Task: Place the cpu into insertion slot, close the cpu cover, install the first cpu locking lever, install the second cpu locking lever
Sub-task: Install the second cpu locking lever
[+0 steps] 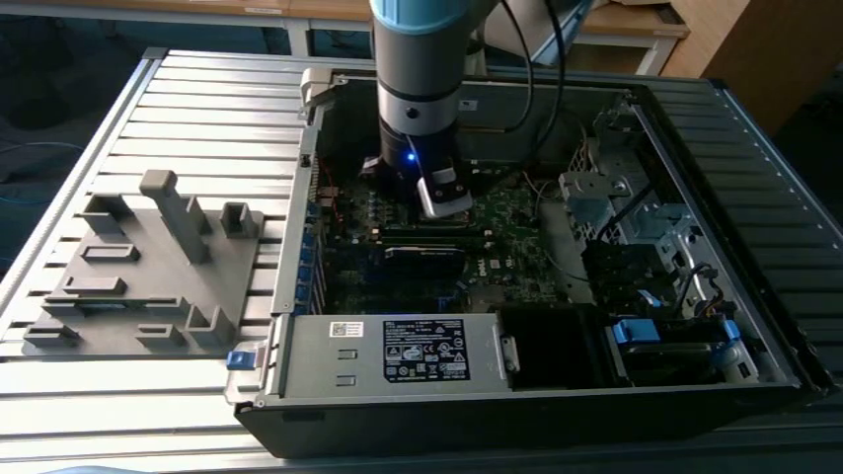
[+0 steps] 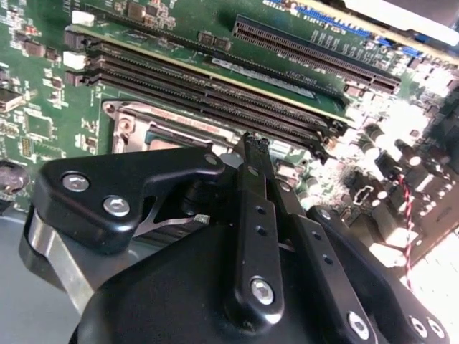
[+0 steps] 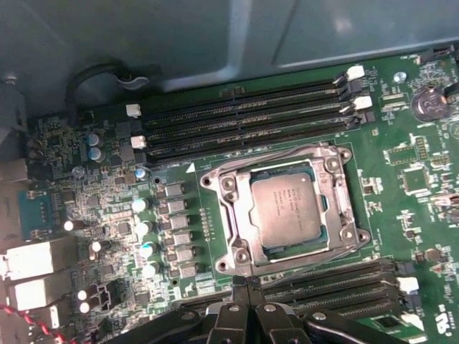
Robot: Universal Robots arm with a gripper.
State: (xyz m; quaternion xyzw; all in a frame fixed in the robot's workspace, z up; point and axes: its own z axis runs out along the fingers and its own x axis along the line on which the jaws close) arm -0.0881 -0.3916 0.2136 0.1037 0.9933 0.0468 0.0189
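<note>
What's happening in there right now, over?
Gripper low over the motherboard, fingers together, nothing between them. Cpu seated in insertion slot, cpu cover down. Nothing blocking.

The cpu (image 3: 283,208) has a dull silvery-grey top with faint dark print, framed by the silvery cpu cover (image 3: 337,188), just beyond the black fingertips (image 3: 247,287). The circuit board (image 3: 401,154) around it is green, dotted with small silver and grey parts. Black memory slots (image 3: 244,115) with white end clips lie beyond the cover. In the second wrist view the black gripper (image 2: 257,142) carries silver screws. In the exterior view the arm (image 1: 421,69) is grey and light blue, with a small blue light.
</note>
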